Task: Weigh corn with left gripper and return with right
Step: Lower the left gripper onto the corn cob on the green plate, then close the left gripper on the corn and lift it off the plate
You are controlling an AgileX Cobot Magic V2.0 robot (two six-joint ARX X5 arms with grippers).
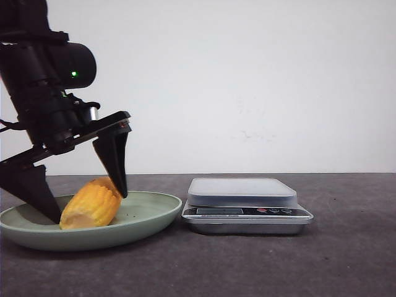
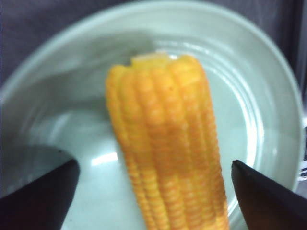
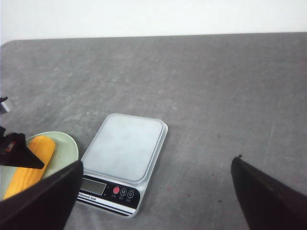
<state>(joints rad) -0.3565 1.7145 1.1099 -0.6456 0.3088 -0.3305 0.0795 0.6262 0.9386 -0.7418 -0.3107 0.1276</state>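
Corn (image 1: 90, 204) lies in pale green plate (image 1: 148, 216) at left, w/ kitchen scale (image 1: 244, 204) just right of plate. Left gripper (image 1: 77, 192) spread wide, fingers straddling the cob; near-side contact unclear, nothing clamped. Right gripper (image 3: 153, 191) spread apart, hovering w/ nothing between fingers, scale below.

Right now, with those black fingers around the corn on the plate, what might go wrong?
The left gripper straddles the stubby yellow-orange corn cob with its fingers open; the rounded cob could roll or slip out as they close. The shallow pale green plate might slide if pushed. The silver kitchen scale sits close beside the plate, so a swing could knock it.
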